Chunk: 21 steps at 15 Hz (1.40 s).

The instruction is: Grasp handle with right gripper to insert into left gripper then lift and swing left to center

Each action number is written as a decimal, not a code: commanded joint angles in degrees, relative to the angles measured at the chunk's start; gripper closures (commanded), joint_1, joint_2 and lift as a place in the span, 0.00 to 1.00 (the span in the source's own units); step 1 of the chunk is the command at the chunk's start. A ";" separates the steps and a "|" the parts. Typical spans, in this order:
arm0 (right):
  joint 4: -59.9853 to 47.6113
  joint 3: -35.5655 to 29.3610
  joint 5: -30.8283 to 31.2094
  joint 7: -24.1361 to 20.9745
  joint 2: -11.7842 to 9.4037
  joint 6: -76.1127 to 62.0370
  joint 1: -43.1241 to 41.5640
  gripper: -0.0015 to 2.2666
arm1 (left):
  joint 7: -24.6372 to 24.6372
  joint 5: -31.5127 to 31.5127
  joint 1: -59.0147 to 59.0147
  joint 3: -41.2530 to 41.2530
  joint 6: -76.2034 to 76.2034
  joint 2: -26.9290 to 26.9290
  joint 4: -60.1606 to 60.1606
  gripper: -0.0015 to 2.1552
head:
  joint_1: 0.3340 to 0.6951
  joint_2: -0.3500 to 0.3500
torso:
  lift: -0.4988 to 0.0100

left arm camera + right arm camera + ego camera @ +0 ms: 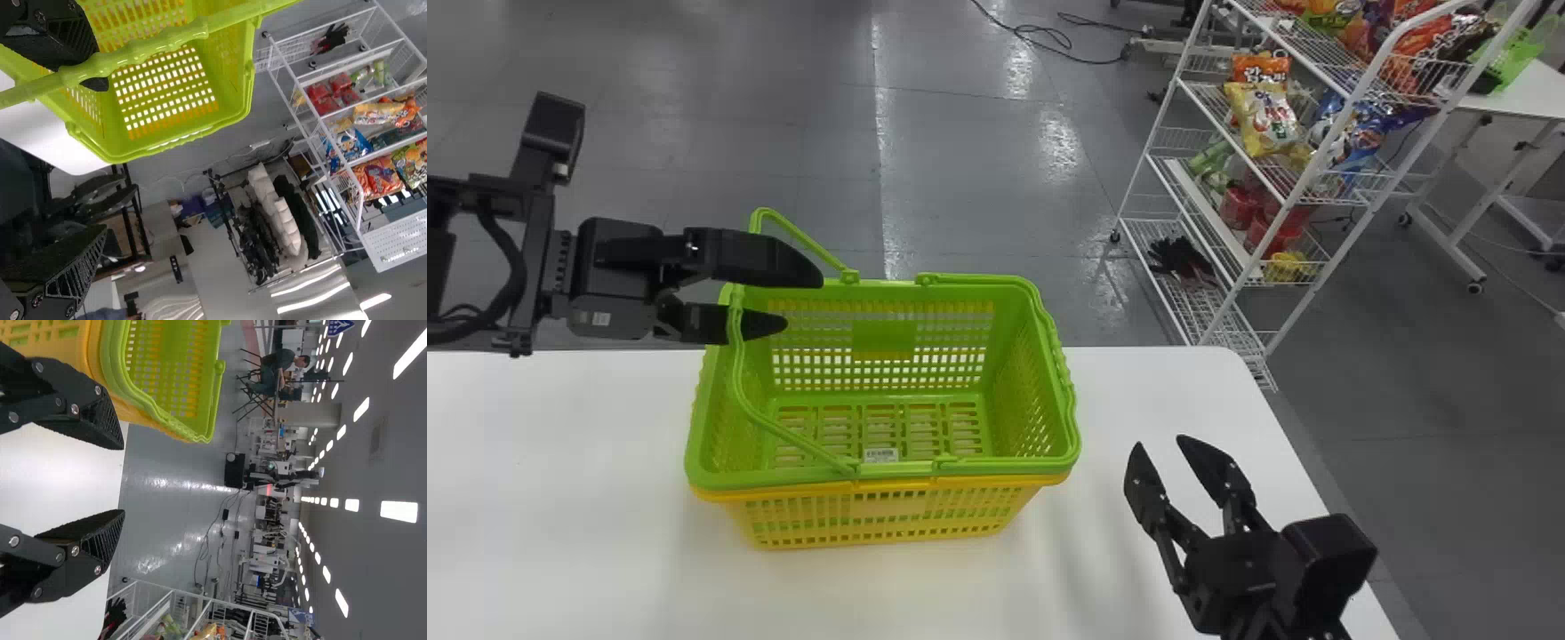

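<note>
A green basket sits in a yellow one on the white table, its handle raised and leaning over the left end. My left gripper stands open at that end, over the basket's back left part. In the left wrist view the handle crosses one finger of the left gripper, and nothing is clasped. To the right of the baskets, my right gripper is open over the table. The right wrist view shows the right gripper with nothing between its fingers and the green basket beyond.
The white table has its far edge behind the baskets. A white wire rack with snack bags stands on the floor at the back right. A second handle lies along the green basket's right rim.
</note>
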 commanded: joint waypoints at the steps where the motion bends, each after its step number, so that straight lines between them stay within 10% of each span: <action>1: 0.14 0.40 0.97 -1.46 -1.19 3.97 -2.49 0.86 | 0.09 0.43 -0.33 -0.28 0.48 -0.83 -0.29 0.03 | 1.00 0.15 | 0.80; 21: 3.13 9.19 7.83 -2.87 -4.18 16.28 -12.77 0.95 | 0.09 2.19 1.95 0.08 1.00 -0.92 -3.90 0.03 | 1.00 0.20 | 0.80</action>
